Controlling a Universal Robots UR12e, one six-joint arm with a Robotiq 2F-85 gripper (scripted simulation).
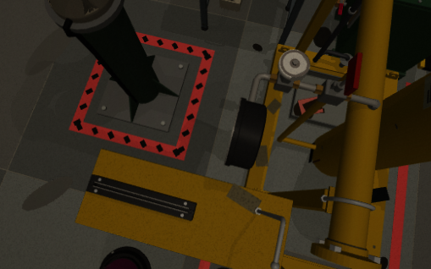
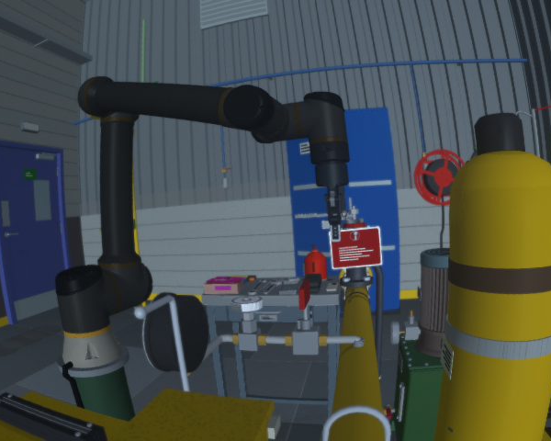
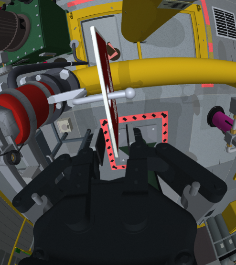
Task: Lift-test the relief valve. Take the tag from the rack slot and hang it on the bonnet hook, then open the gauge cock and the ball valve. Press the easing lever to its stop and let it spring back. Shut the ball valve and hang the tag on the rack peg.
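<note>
My gripper (image 3: pixel 116 142) (image 2: pixel 335 231) is open and holds nothing, standing just above the upper edge of the red tag (image 2: pixel 355 247) (image 3: pixel 106 91). The tag hangs on the bonnet hook (image 3: pixel 104 97), a grey rod with a ball end that passes through the tag's hole. The hook juts from the red-bonneted relief valve (image 3: pixel 22 111) (image 2: pixel 354 223) atop the yellow pipe (image 2: pixel 359 342). The ball valve's red handle (image 2: pixel 304 292) (image 1: pixel 353 72) and the gauge cock's round knob (image 2: pixel 247 304) (image 1: pixel 295 63) sit on the small grey line below.
A green box (image 3: pixel 37 27) sits beside the valve. A large yellow cylinder (image 2: pixel 504 294) stands at the right, and a grey bench (image 2: pixel 271 289) with small items lies behind the line. A black dial gauge (image 2: pixel 174 332) and the arm's base (image 2: pixel 95 332) stand to the left.
</note>
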